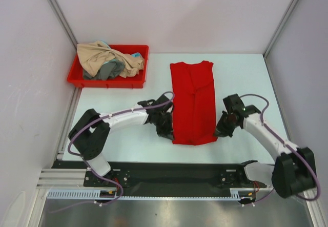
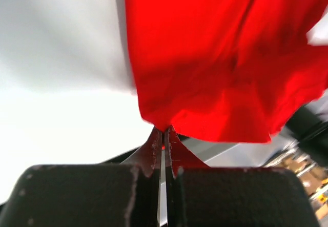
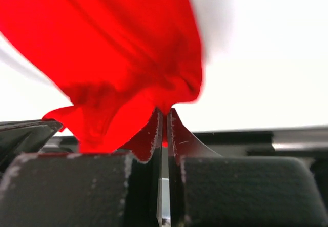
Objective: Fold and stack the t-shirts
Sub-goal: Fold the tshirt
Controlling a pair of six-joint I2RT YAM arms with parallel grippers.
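Observation:
A bright red t-shirt (image 1: 193, 101) lies folded lengthwise into a long strip down the middle of the table. My left gripper (image 1: 169, 131) is shut on the strip's near left corner, where the red cloth (image 2: 205, 63) is pinched at the fingertips. At the near right corner my right gripper (image 1: 219, 131) is shut too, with the red cloth (image 3: 118, 58) bunched between its tips. Other t-shirts, a beige-tan one (image 1: 110, 58) over a grey one (image 1: 108, 71), lie crumpled in the red tray (image 1: 107, 81).
The red plastic tray stands at the far left by the left wall (image 1: 31, 83). A black rail (image 1: 169, 178) carrying both arm bases runs along the near table edge. The back wall and right wall enclose the table.

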